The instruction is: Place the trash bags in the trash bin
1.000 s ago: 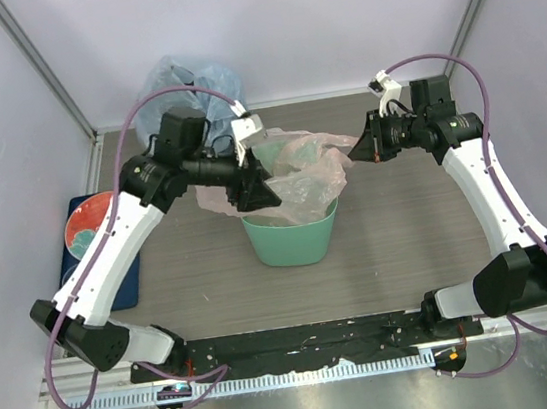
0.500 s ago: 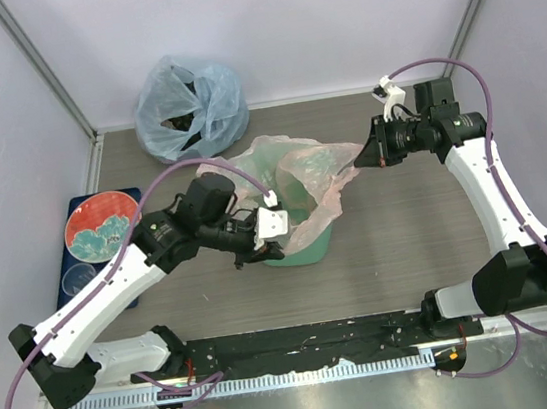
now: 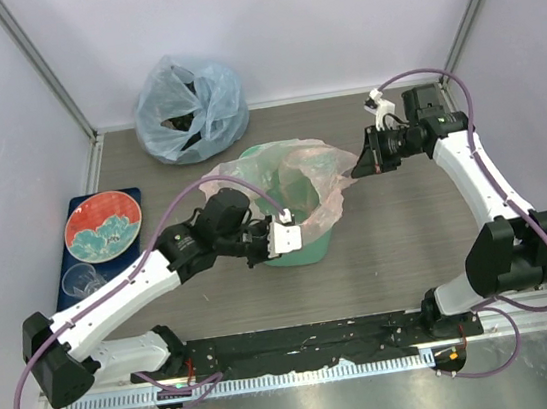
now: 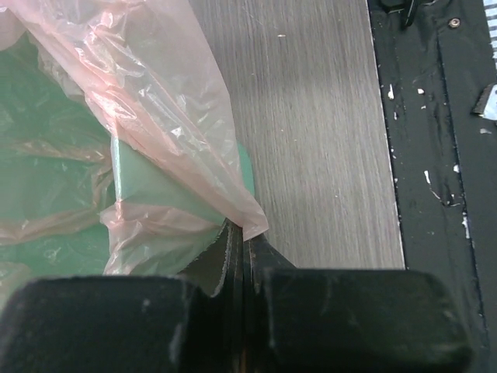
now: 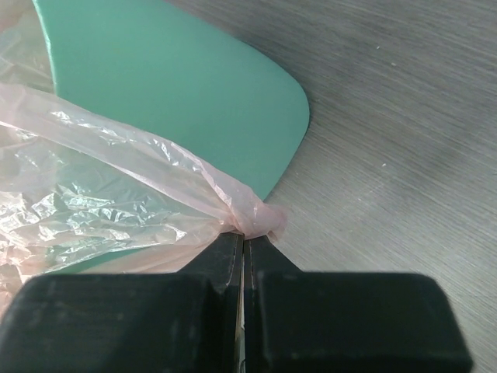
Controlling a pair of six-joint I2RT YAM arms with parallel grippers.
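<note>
Left fingers (image 4: 269,258), pink bag (image 3: 315,174) nearer now; grey table (image 3: 409,237), pale walls (image 3: 331,25).

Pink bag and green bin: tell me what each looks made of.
The pink bag looks like thin plastic film, translucent and glossy: it crinkles, glints, and green shows through. The green bin looks like moulded rigid plastic, opaque, smooth and fairly matte, with a clean rounded edge.

This is a robot test cell in a lab. Plain white panel walls (image 3: 329,16) framed by metal posts (image 3: 46,68) close in a grey wood-grain tabletop (image 3: 409,237). A black mounting plate (image 3: 301,340) and a ribbed rail (image 3: 306,374) run along the bottom of the frame.
</note>
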